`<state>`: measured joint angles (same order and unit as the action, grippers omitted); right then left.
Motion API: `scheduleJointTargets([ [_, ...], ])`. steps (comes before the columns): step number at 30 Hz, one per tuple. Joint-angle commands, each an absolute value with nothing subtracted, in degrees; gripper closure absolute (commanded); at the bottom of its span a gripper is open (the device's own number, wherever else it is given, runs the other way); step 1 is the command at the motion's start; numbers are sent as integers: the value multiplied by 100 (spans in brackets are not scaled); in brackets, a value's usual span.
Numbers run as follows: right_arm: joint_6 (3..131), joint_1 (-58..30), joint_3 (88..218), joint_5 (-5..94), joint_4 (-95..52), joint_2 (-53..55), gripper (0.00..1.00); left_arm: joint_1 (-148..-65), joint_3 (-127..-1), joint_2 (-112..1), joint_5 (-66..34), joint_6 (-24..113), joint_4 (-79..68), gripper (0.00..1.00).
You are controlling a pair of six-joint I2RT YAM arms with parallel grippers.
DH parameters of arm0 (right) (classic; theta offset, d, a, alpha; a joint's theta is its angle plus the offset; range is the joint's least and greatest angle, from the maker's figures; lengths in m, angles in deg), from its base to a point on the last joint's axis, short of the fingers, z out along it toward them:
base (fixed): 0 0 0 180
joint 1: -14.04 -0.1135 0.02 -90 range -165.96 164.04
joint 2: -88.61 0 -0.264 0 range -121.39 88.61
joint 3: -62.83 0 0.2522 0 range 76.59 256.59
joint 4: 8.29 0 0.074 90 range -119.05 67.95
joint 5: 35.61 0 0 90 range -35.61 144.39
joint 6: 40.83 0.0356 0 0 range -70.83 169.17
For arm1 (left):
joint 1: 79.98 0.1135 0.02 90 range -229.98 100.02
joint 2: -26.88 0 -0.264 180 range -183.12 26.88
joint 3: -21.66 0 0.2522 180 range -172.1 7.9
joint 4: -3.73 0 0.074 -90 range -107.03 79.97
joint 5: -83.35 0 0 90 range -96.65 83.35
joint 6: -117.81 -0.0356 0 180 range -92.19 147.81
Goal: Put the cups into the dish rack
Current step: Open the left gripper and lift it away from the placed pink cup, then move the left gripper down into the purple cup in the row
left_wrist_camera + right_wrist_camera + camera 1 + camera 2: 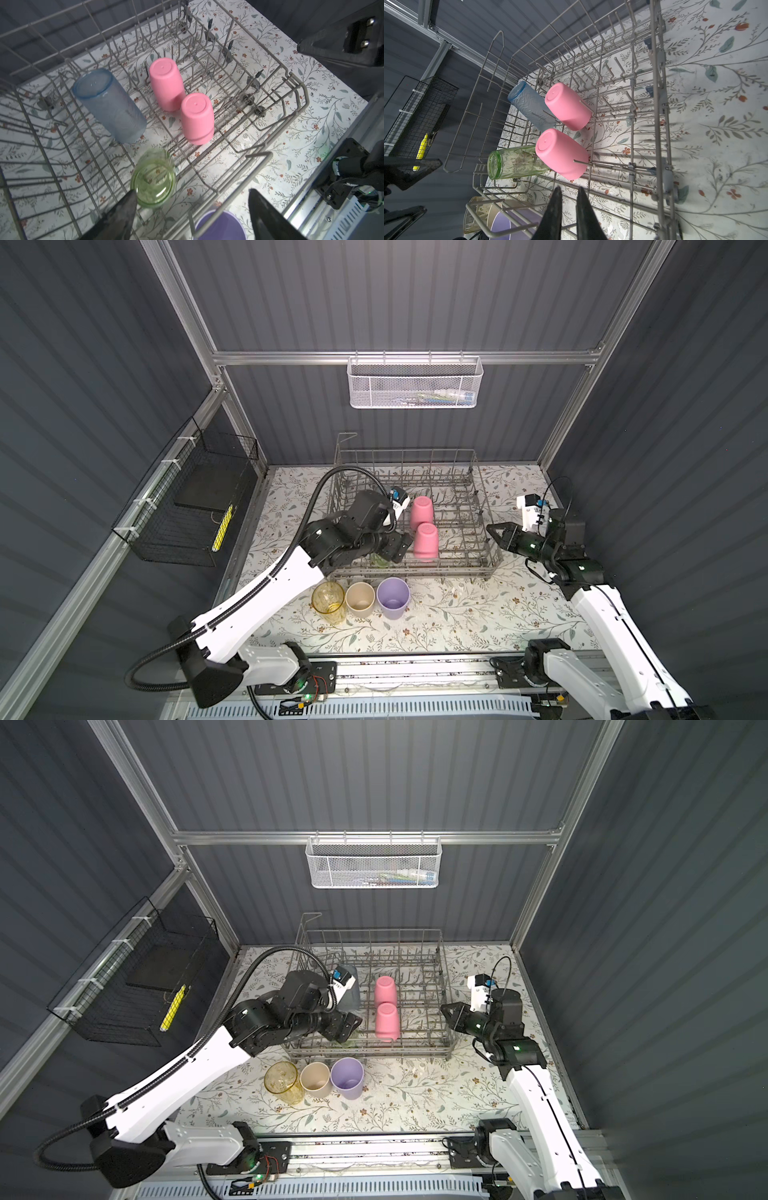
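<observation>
- Standing by the table, I see the dish rack (440, 571), a big rectangle of thin grey wire with rows of upright tines, set on a floral-printed cloth (457, 614)
- Four tumblers are inside it, bases up and leaning on the tines
- The far pink cup (422, 510) and the near pink cup (426, 541) are opaque, matte and smooth, one right behind the other near the middle
- The blue-grey cup (110, 106) is frosted with a leafy relief (it is taller than the pink ones) and stands on the left side of the rack
- The green cup (152, 180) is clear with a thick round base, in the rack's near left corner
- In front of the rack, upright and side by side, stand the clear yellow cup (329, 601), the beige cup (360, 599) and the lavender cup (393, 597)
- The left gripper (192, 192) hangs over the green cup with jaws spread wide, one finger just beside its base, gripping nothing
- The right gripper (569, 189) hovers at the rack's right edge, jaws nearly together with only a thin gap, empty
</observation>
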<state>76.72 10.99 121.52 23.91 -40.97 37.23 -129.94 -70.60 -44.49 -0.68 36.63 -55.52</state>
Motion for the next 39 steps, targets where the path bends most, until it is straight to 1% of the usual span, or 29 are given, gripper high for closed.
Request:
scheduleJointTargets([
  [1, 7539, 1105, 12308, 2269, -4184, 3682, 83, -13035, -6867, -4076, -209, 4195, -6046, 17],
  [7, 7653, 1096, 12291, 2120, -3987, 3527, 83, -13035, -6433, -3563, -276, 4539, -6571, 18],
  [14, 7734, 1059, 12230, 2116, -3952, 3602, 83, -13058, -5591, -3278, -817, 4616, -6218, 21],
  [19, 7744, 1052, 12161, 2195, -4016, 3723, 83, -13229, -5223, -3159, -875, 4592, -5757, 24],
  [24, 7807, 1026, 12108, 2203, -3999, 3737, 83, -13534, -5178, -3481, -621, 4603, -5731, 25],
  [29, 7826, 978, 12079, 2227, -3973, 3692, 83, -14422, -5272, -4025, 20, 4600, -5717, 26],
  [31, 7829, 973, 12072, 2222, -3961, 3662, 83, -14625, -5335, -4246, 146, 4616, -5736, 27],
  [39, 7860, 955, 11994, 2213, -3893, 3653, 83, -14766, -5152, -4489, 141, 4724, -5300, 31],
])
